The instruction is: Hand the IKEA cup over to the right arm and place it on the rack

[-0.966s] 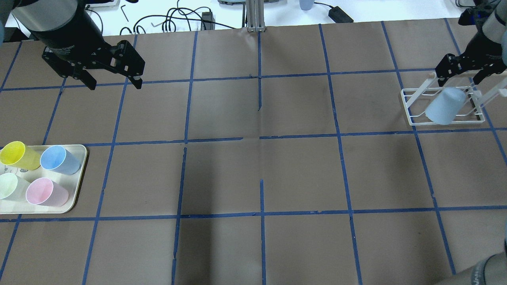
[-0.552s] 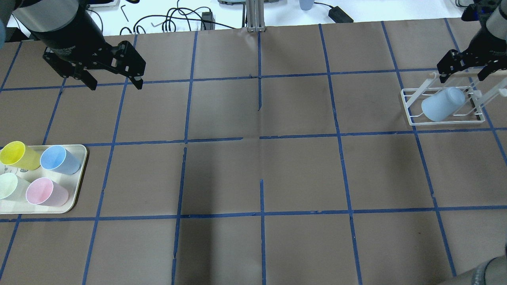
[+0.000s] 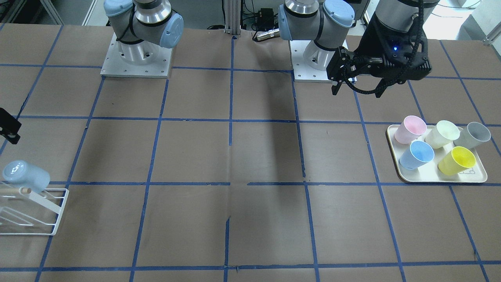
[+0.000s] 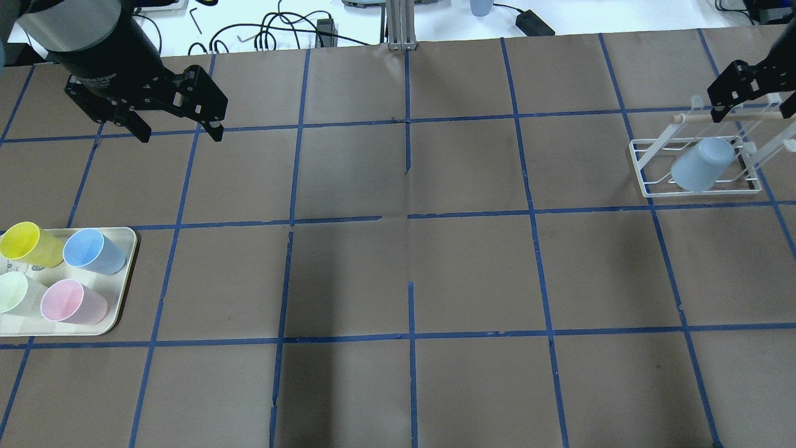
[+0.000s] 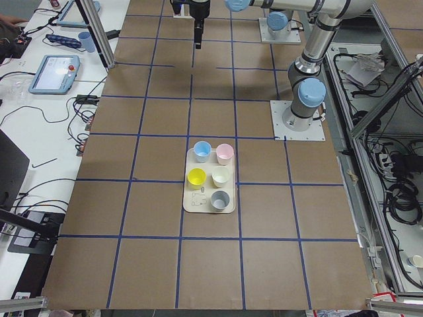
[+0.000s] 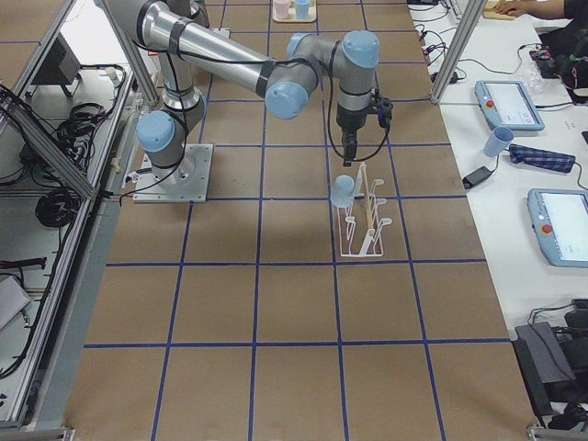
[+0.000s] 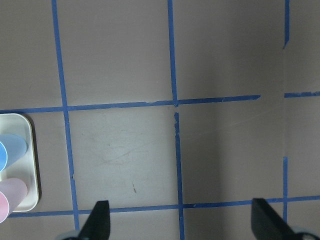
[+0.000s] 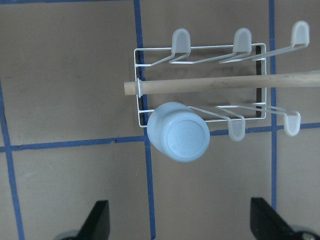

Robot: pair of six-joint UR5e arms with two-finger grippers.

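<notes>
Leaning bottom-up at the lower left of the front-facing view, nearest that camera, the IKEA cup (image 3: pixel 25 176) rests on the rack (image 3: pixel 54 219) just beside its wooden dowel (image 3: pixel 24 190). That view cuts the rack off at the frame edge. The right wrist view shows all of the one rack, with five capped prongs (image 8: pixel 181 38) visible and the cup's base turned to the lens at the rack's lower-left corner. It also shows the right gripper (image 8: pixel 180 220) with its fingers (image 8: pixel 97 222) spread wide at the bottom edge, holding nothing and apart from the cup. Farther back, at middle right, one cream tray (image 3: pixel 442 181) carries five cups: pink cup (image 3: pixel 410 129), cream cup (image 3: pixel 442 134), grey cup (image 3: pixel 474 135), blue cup (image 3: pixel 417 154) and yellow cup (image 3: pixel 456 160). The overhead view crops the tray and shows only four, without the grey. Beyond the tray, at upper right, the left gripper (image 3: pixel 357 93) hangs over the counter (image 3: pixel 266 156), fingers wide apart and empty. At the top stand the right arm (image 3: pixel 145 19) and the left arm (image 3: pixel 313 19).
</notes>
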